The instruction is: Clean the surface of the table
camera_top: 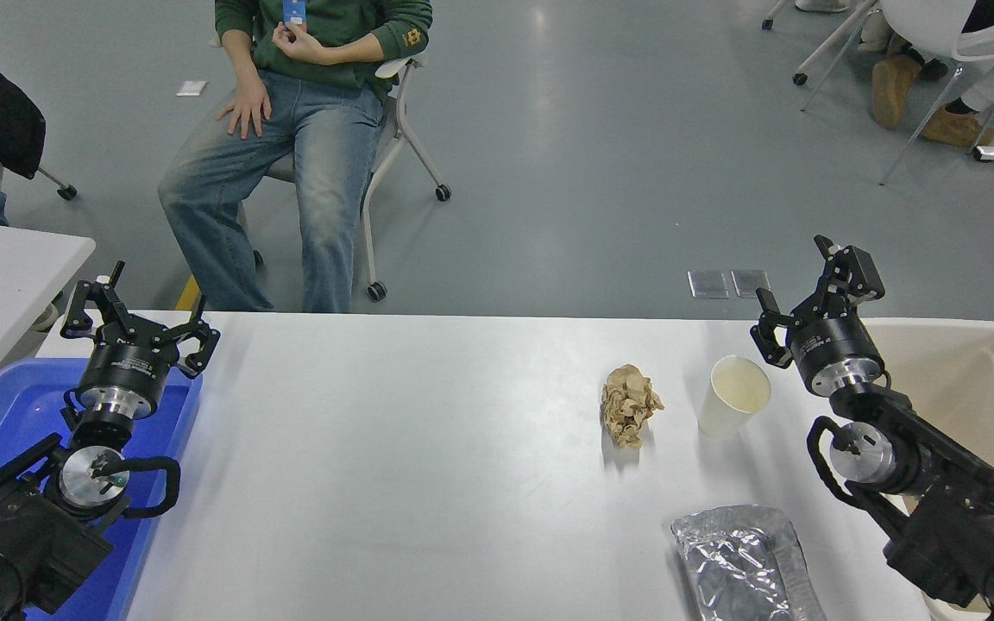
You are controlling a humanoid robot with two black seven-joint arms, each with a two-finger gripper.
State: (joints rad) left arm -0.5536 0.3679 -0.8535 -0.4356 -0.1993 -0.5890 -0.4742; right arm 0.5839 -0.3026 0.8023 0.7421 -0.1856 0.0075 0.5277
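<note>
Both grippers open, holding nothing.
My right gripper point(795, 297) hovers at the table's point(419, 448) right far edge, near the paper cup point(734, 395), crumpled paper point(630, 404) and foil bag point(743, 561); my left gripper point(139, 319) hangs over the blue tray point(14, 405).

I note smooth white table surface point(428, 448), crumpled brown paper wad point(631, 404), crinkled shiny foil bag point(743, 561), matt paper cup point(734, 397).
</note>
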